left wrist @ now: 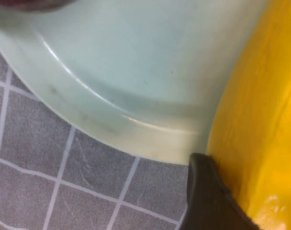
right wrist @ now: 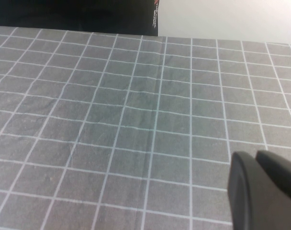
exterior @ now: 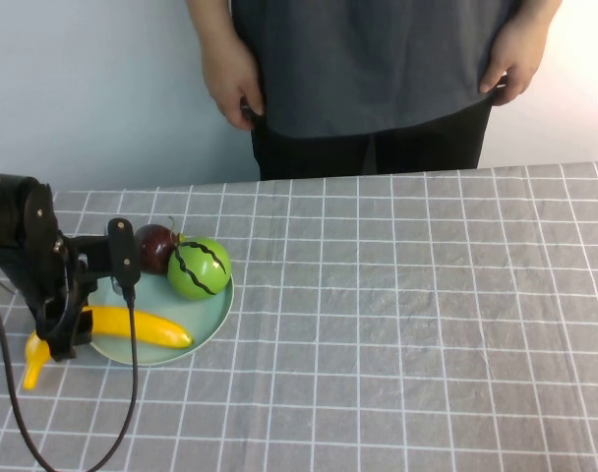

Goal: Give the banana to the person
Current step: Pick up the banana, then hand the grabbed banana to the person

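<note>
- Banana point(exterior: 142, 327): lies across the near edge of the pale green plate point(exterior: 206, 315), its tapered end overhanging onto the bench point(exterior: 427, 324).
- Left pincer point(exterior: 65, 339): lowered over the banana's overhanging part, one dark finger point(left wrist: 207, 201) touching it; whether it grasps cannot be told.
- Striped green fruit point(exterior: 200, 266) and dark red fruit point(exterior: 156, 246): on the plate's far side.
- Right pincer point(right wrist: 260, 191): over bare bench, closed and empty.
- Person point(exterior: 368, 69): stands beyond the bench, hands lowered.

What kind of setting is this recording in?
Likely a lab tabletop staged for handover demos: a checked grey tablecloth, a plain white wall, a person waiting. The left gripper is at the banana; the right gripper hovers elsewhere.
</note>
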